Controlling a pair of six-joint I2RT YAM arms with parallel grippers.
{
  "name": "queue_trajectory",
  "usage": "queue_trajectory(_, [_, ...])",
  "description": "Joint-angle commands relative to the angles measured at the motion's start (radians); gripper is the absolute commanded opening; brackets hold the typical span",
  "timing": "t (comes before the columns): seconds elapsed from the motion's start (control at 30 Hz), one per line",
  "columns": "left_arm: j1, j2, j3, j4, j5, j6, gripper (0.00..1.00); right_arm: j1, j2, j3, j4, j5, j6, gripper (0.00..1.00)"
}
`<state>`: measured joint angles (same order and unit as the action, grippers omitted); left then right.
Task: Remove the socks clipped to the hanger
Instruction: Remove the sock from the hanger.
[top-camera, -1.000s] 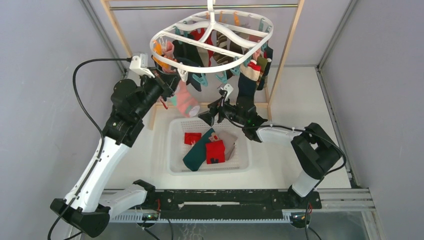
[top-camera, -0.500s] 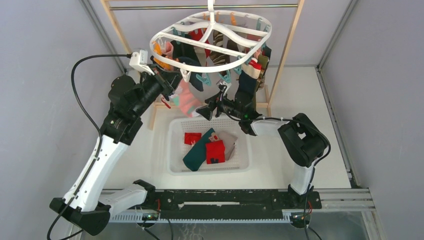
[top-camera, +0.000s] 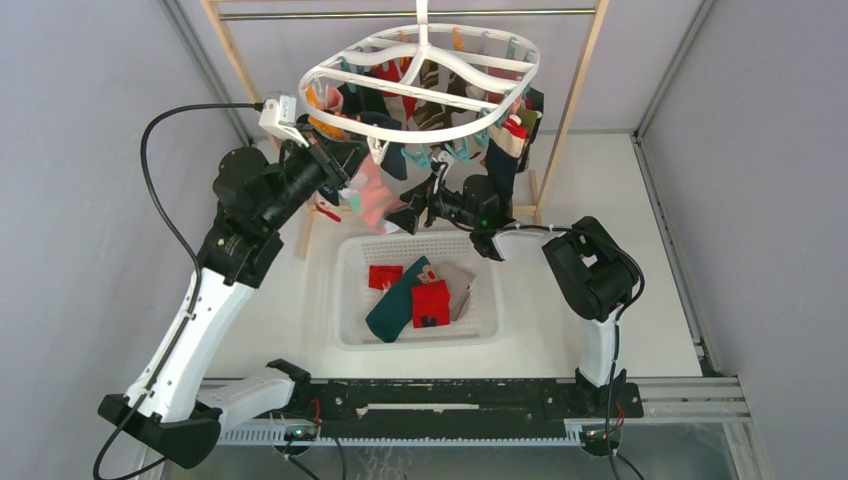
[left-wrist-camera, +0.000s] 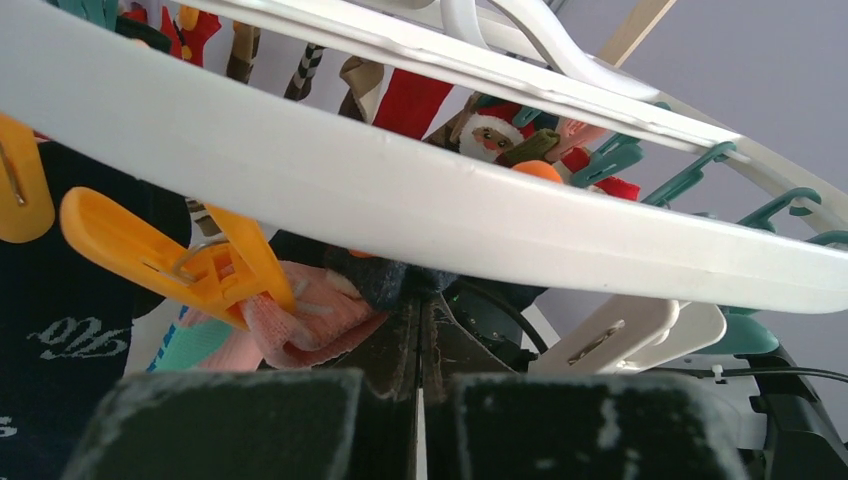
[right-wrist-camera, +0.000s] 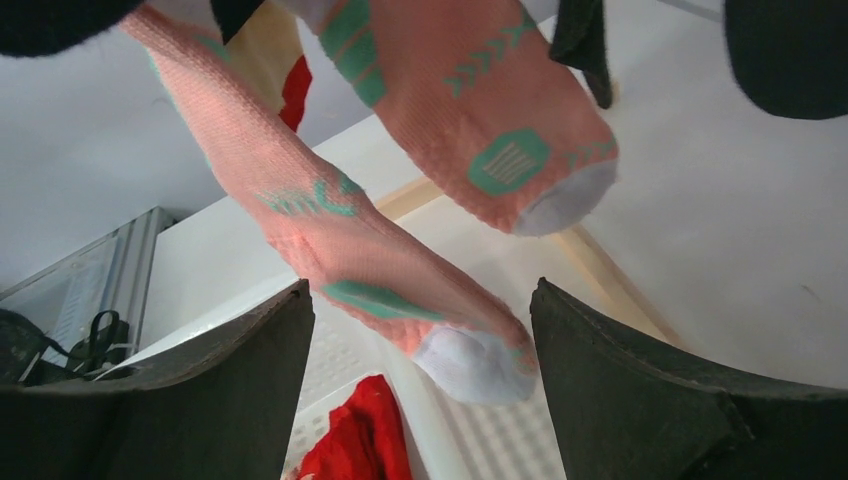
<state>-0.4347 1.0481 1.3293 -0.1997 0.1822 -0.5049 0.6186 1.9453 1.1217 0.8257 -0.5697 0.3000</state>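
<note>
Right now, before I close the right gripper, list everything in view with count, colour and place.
hanger: one, white, hung from the rack's rod
wooden rack: one, pale wood, table's rear
clips: many, orange, teal, white, under hanger
clipped socks: many, mixed colours
basket: one, white, below hanger
loose socks: about four, red, dark teal, pale, in basket
table: one, white
left gripper: shut, black, under hanger's rim
right gripper: open, black, either side of a pink sock
</note>
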Motion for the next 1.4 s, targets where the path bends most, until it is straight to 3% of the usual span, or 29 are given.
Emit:
queue_trajectory(0.0, [-0.004, 0.004, 0.062, 0.028, 0.030, -0.017, 0.00, 0.019, 0.017, 0.063, 0.050, -0.091, 0.022, 0.86])
queue_trajectory(0.2, [-0.005, 0.007, 0.055, 0.029, 0.029, -0.013, 0.00, 0.037, 0.029, 0.071, 0.032, -0.113, 0.020, 0.81])
queue_trajectory(0.4, [-0.005, 0.002, 0.038, 0.037, 0.030, -0.012, 0.00, 0.050, 0.027, 0.071, -0.031, -0.126, 0.009, 0.50])
queue_trajectory(0.6, [-0.004, -0.010, 0.017, 0.040, 0.022, -0.005, 0.00, 0.052, 0.013, 0.071, -0.089, -0.125, 0.022, 0.03])
queue_trajectory(0.77, [-0.004, -0.018, 0.008, 0.037, 0.010, 0.004, 0.01, 0.058, -0.032, 0.045, -0.109, -0.107, 0.035, 0.00])
queue_trajectory(1.13, [-0.004, -0.076, -0.045, 0.001, -0.071, 0.041, 0.62, 0.107, -0.278, -0.127, -0.117, -0.011, 0.047, 0.00])
queue_trajectory(1.23, [-0.004, -0.095, -0.058, -0.011, -0.088, 0.046, 0.95, 0.136, -0.348, -0.160, -0.142, 0.013, 0.042, 0.00])
queue_trajectory(1.27, [-0.004, -0.100, -0.062, -0.017, -0.094, 0.049, 0.99, 0.146, -0.370, -0.166, -0.154, 0.019, 0.039, 0.00])
queue_trajectory(1.37, [-0.004, -0.128, -0.076, -0.040, -0.117, 0.056, 1.00, 0.176, -0.423, -0.178, -0.217, 0.041, 0.023, 0.00])
